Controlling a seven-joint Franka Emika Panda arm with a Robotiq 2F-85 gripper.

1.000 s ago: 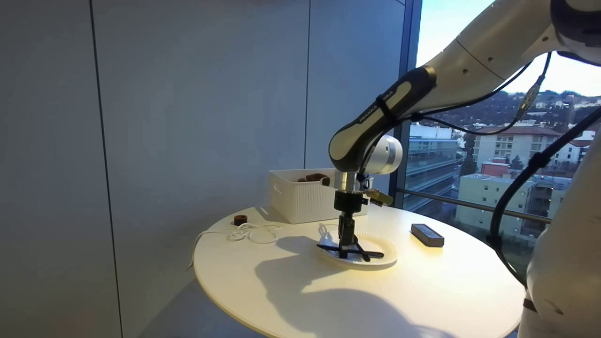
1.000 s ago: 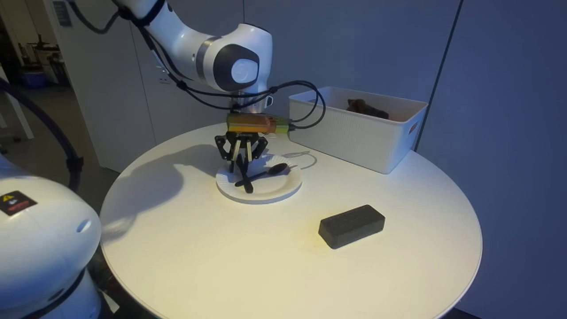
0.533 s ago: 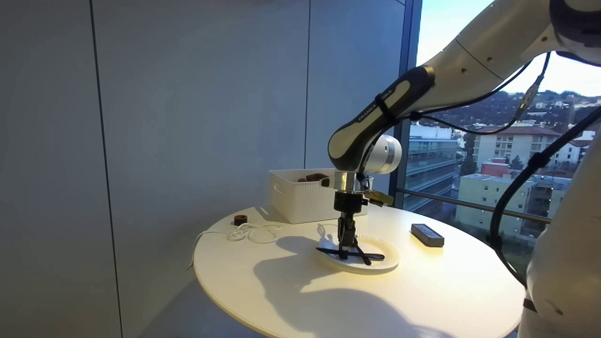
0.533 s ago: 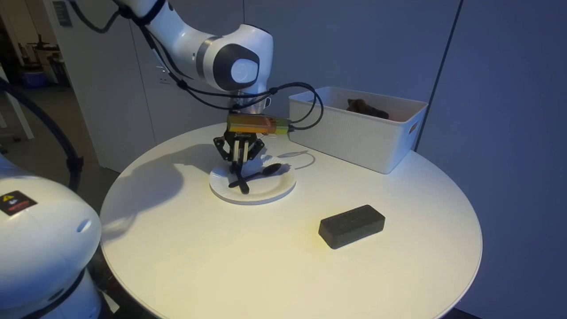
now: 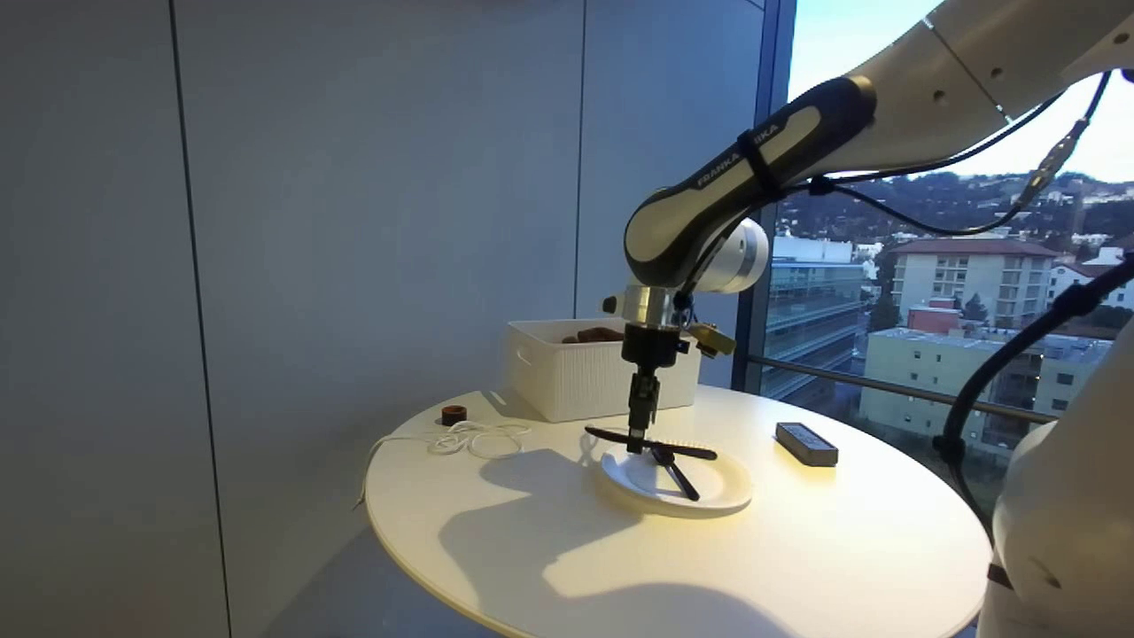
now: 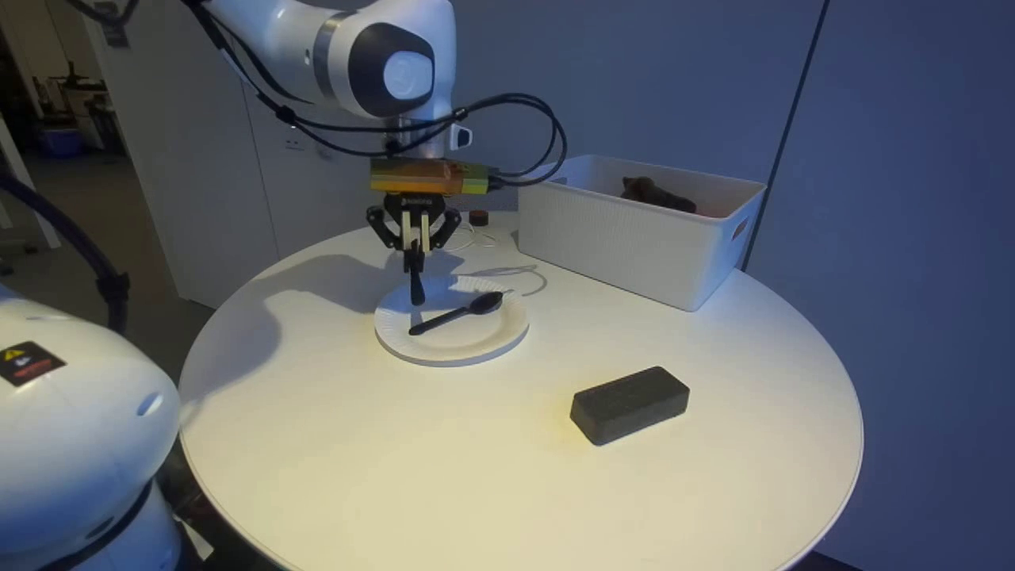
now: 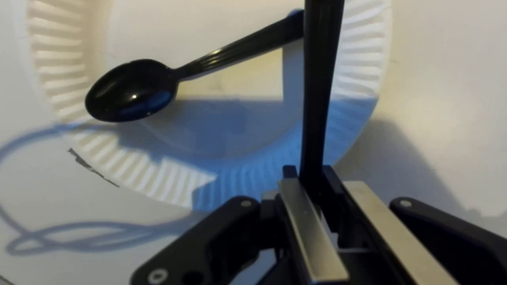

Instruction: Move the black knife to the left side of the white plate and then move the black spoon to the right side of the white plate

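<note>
My gripper (image 6: 413, 258) is shut on the black knife (image 6: 417, 289) and holds it raised above the white plate (image 6: 484, 337), over the plate's edge. In the wrist view the knife (image 7: 320, 75) runs up from between the fingertips, and the part inside the jaws is hidden. The black spoon (image 7: 132, 92) lies on the plate (image 7: 59, 59), its handle end hidden behind the knife. In both exterior views the spoon (image 6: 452, 315) lies on the plate; part of it is hidden behind the knife (image 5: 687, 449) in an exterior view.
A white box (image 6: 618, 238) with brown things inside stands at the back of the table. A stubby dark block (image 6: 630, 406) lies apart from the plate. A white cable (image 5: 487, 443) and a small dark roll (image 5: 454, 415) lie near the table's edge.
The gripper has closed on the knife and lifted it off the plate and spoon. Between the two earlier moments the plate shifted slightly; the spoon stays on it.
</note>
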